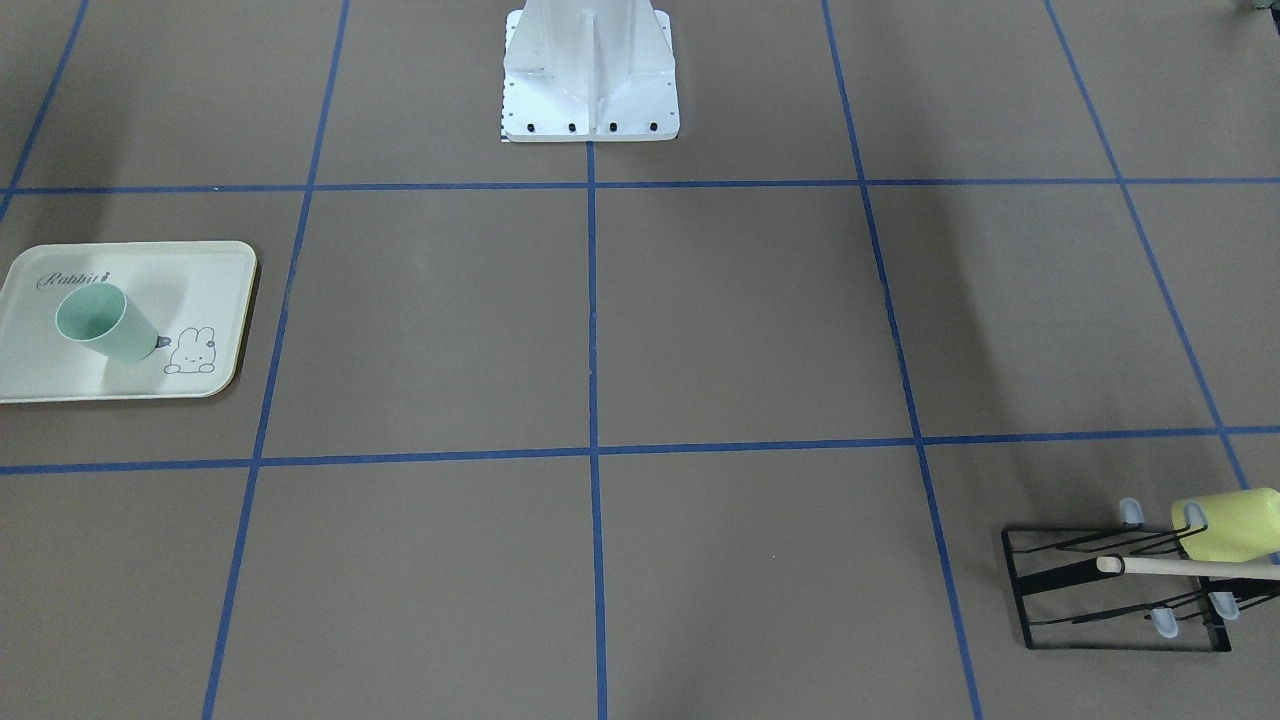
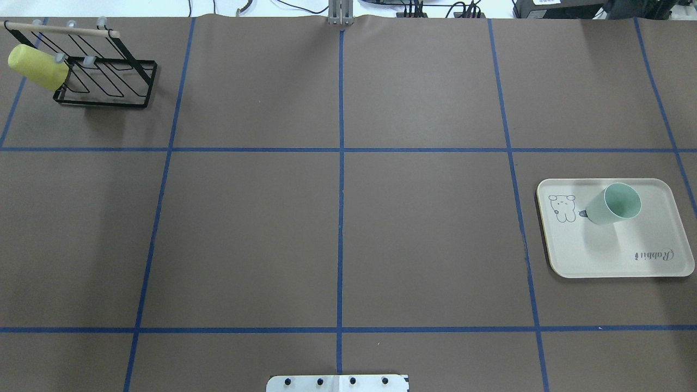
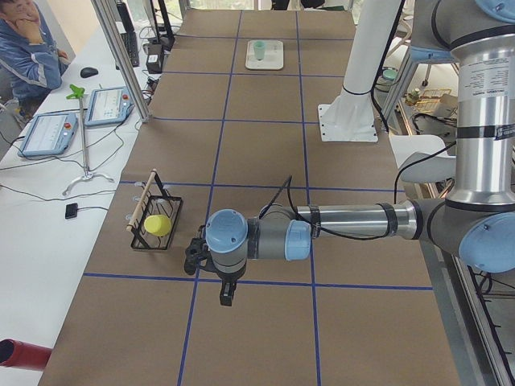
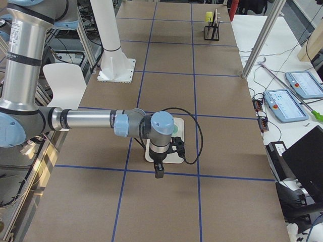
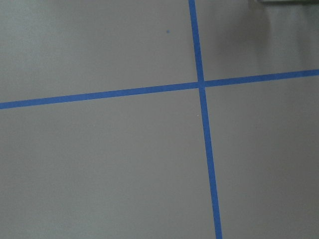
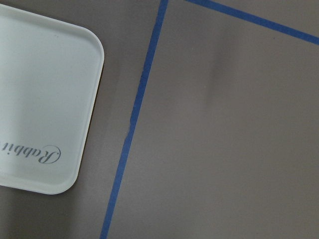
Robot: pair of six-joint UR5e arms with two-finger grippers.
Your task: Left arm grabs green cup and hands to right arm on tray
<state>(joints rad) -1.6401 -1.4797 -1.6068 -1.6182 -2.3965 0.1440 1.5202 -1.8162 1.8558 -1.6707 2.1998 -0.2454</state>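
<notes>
**Exterior left view: cup upright on the far tray, left arm low over the near table**

Nearest the camera, the left arm [image 3: 354, 221] lies stretched out level above the table [image 3: 257, 346], with its wrist over a crossing of blue tape lines [image 3: 265, 282]. The left gripper [image 3: 228, 297] hangs down from that wrist, clear of the table, and nothing shows in it. Only this side view shows it, so I cannot tell whether its fingers are apart or together.

Just beyond, toward the operators' side, a black wire rack [image 3: 157, 211] stands with a yellow-green cup [image 3: 158, 225] on one of its pegs. Farther on, the white pedestal [image 3: 354, 96] is bolted down at the robot's edge. At the far end the tray [image 3: 273, 63] lies flat, and the green cup [image 3: 260, 50] stands on it, mouth up. A person [image 3: 28, 48] sits at the bench in the top left corner.

In the exterior right view, the right arm [image 4: 86, 120] is the near one. It reaches out level, and its wrist hides most of the cup. The right gripper [image 4: 159, 174] hangs just past the tray's near edge with nothing seen in it. Here too I cannot tell how far open it is.

In the overhead exterior view, the cup's base sits just beside the bunny drawing [image 2: 562, 208]. The "Rabbit" lettering [image 6: 35, 152] is well apart from it, at the opposite corner.
</notes>
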